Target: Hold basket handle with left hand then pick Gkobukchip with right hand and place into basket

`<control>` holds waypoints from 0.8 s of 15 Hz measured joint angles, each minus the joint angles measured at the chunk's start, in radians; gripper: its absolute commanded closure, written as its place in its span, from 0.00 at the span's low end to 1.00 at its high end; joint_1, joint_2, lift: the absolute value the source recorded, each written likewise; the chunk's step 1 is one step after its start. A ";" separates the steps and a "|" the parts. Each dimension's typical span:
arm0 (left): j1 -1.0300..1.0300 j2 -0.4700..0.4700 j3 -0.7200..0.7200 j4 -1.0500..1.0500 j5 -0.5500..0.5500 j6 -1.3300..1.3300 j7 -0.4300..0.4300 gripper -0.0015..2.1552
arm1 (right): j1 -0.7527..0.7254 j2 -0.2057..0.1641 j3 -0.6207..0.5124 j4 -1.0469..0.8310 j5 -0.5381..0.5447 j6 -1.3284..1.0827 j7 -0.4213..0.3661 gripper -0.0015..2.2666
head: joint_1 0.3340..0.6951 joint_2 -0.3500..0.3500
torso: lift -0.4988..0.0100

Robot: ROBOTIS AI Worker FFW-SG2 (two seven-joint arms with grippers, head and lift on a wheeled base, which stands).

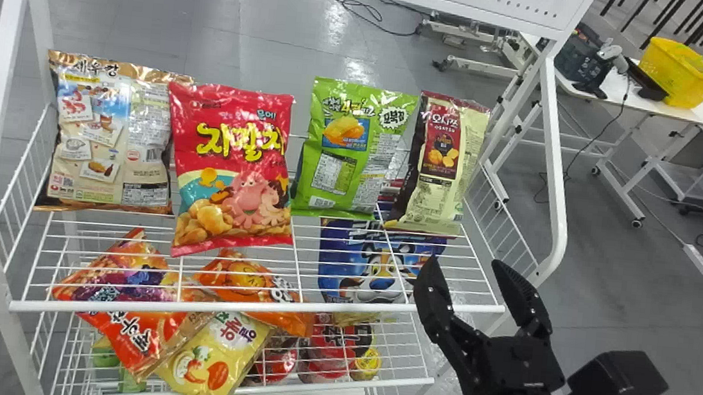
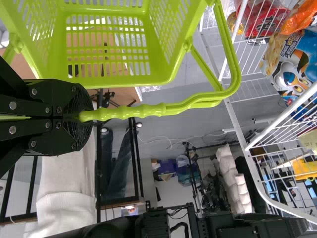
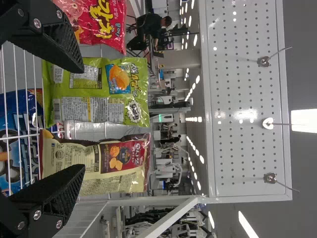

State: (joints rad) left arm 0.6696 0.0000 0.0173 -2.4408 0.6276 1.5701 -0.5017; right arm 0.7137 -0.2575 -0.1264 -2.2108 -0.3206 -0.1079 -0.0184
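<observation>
Wire shelving (image 1: 379, 308) is facing the gaping right gripper (image 1: 463, 261), a skewed entry risking toppled chip bags (image 1: 356, 153), the left gripper (image 2: 85, 116) clamping the basket handle (image 2: 143, 111).

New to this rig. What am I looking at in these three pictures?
A robot with two black arms, working at a white wire rack. One picture looks forward and down from its head; the other two come from its wrists and are turned on their side.

The rack's upper level holds four snack bags, left to right in the head view: beige, red, green, cream-and-maroon. More packets lie below.

The left gripper is closed on the handle of a yellow-green basket. The right gripper is open and holds nothing.
</observation>
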 measured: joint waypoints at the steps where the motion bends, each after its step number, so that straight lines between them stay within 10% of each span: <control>1: 0.000 0.000 0.000 -0.002 0.000 0.000 0.000 0.98 | 0.000 0.000 0.001 0.000 0.000 0.000 0.000 0.06 | 1.00 0.00 | 0.92; 12: -0.002 0.000 -0.014 -0.010 -0.004 0.000 -0.001 0.98 | -0.067 0.004 0.022 0.037 0.021 0.030 0.003 0.06 | 1.00 0.00 | 0.92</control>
State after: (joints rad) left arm 0.6675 0.0000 0.0030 -2.4511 0.6231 1.5701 -0.5024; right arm 0.6470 -0.2537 -0.1040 -2.1738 -0.2997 -0.0779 -0.0152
